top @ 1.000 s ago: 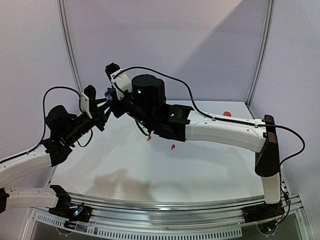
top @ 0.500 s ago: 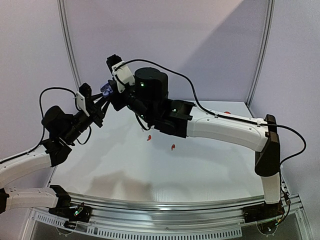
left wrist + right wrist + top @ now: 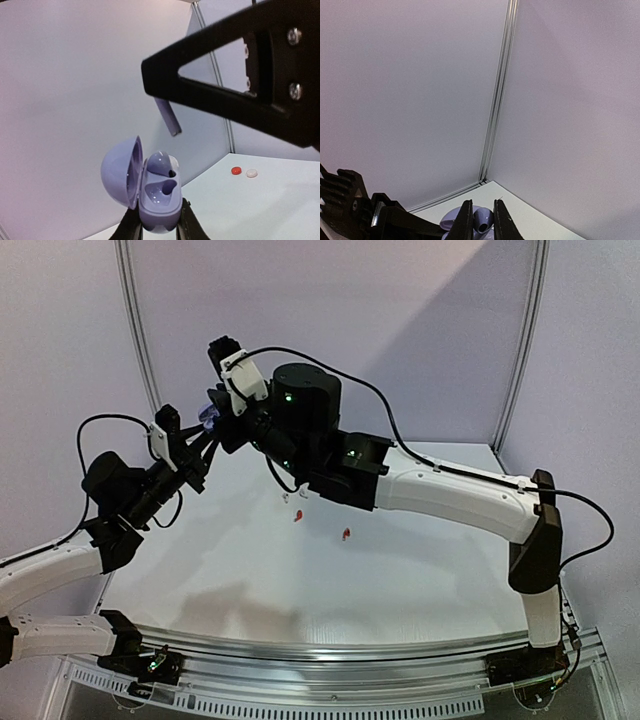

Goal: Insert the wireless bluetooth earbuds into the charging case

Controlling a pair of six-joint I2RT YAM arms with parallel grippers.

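From the top camera, my left gripper (image 3: pixel 200 443) is in the upper left of the frame, raised over the table (image 3: pixel 400 570) and closed on the lilac charging case (image 3: pixel 208 415). My right gripper (image 3: pixel 222 423) meets it there from the right. A red earbud (image 3: pixel 298 517) lies on the table near the middle, its red partner (image 3: pixel 345 534) lower and to the right. In my left wrist camera, the case stands low in the centre between my fingers. Its lid (image 3: pixel 119 172) is open to the left, and a lilac earbud (image 3: pixel 159 162) sits in one socket. Above it, the tips of my right gripper pinch the second earbud (image 3: pixel 168 116), its stem pointing down, apart from the case. A red round thing (image 3: pixel 236 170) and a white round thing (image 3: pixel 251 173) lie side by side at the right. In my right wrist camera, the second earbud is between my narrow fingers at the bottom edge, just over the case.
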